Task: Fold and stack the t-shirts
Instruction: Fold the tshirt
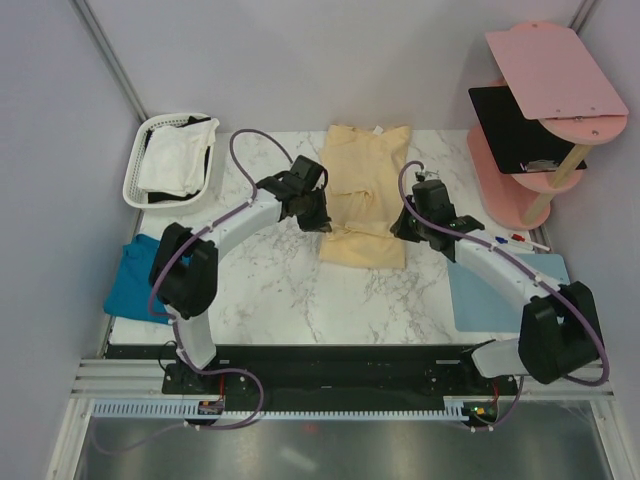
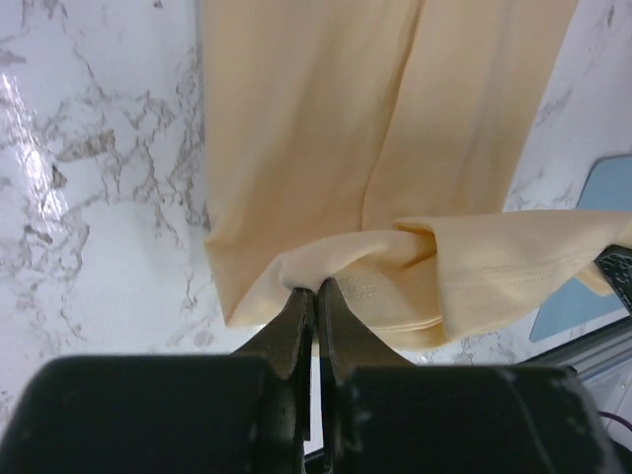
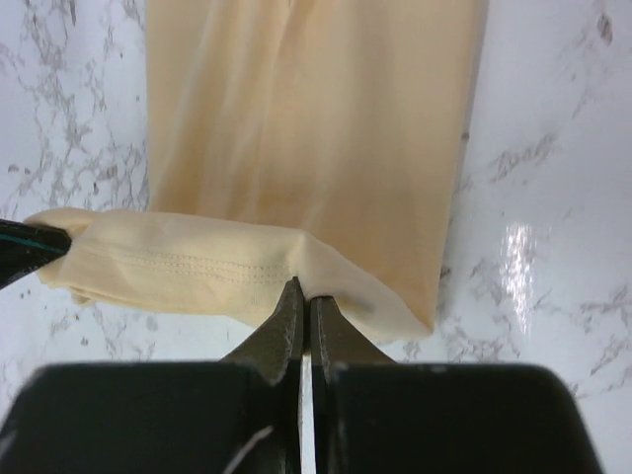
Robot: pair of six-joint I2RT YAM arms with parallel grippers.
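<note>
Left jaws pinched shut on one hem corner of cream t-shirt (image 2: 395, 118); right jaws clamped on opposite hem corner. Hem (image 3: 188, 267) raised, curling between them. Judged: paired hold keeps edge straight for carrying forward, halving narrowed shirt lying ahead on surface (image 1: 280, 290). Teal t-shirt (image 1: 135, 285) well left of left jaws. White t-shirt (image 1: 175, 160) in basket (image 1: 160, 121) beyond, both unfolded.

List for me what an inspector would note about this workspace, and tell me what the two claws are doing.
Surface: white marble-look table.
Job's things: yellow shirt mid-table, near hem lifted; teal shirt at left edge; white shirt in basket.
Clutter: blue mat at right; pink shelf far right.
Grippers: left gripper and right gripper both shut on yellow shirt's hem.
Cables: purple cables loop along both arms.
Surroundings: grey walls.
</note>
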